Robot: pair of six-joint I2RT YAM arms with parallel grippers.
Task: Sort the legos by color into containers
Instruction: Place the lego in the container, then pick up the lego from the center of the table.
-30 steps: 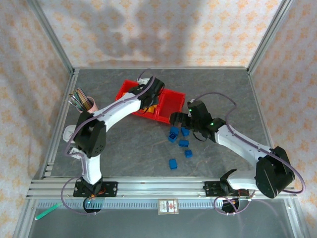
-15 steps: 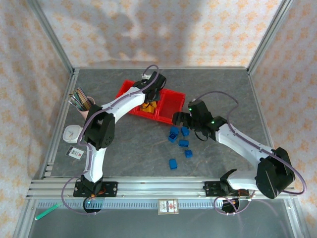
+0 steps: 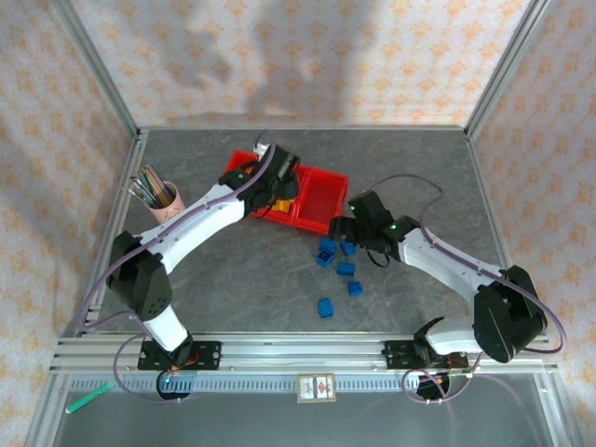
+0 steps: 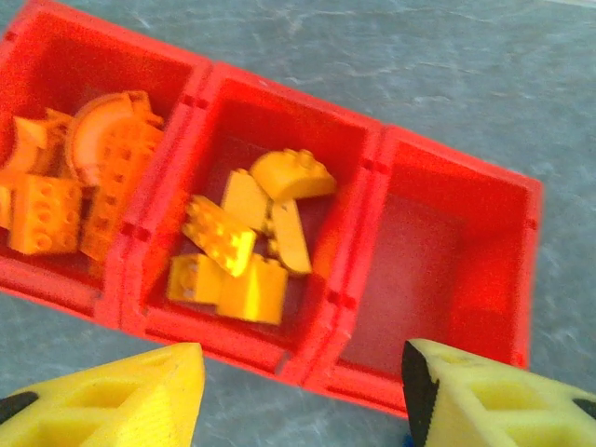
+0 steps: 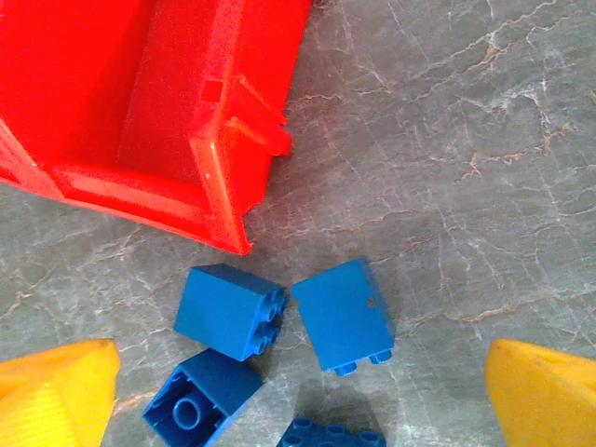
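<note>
grey marbled table [image 3: 233, 270] lay bare near the arms, red containers [image 4: 372, 168] held orange legos [image 4: 84, 186] and yellow legos [image 4: 247, 251], left gripper [image 4: 303, 372] hung parted over their near rim, right gripper [image 5: 298, 382] gaped wide over blue legos [image 5: 340, 315] just beside the containers' corner

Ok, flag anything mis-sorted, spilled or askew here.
Nothing is mis-sorted: orange bricks sit in one end bin, yellow bricks in the middle one, and the third bin is empty. The blue bricks lie loose on the table, some tipped over. The red tray sits diagonal to the table edges.
</note>
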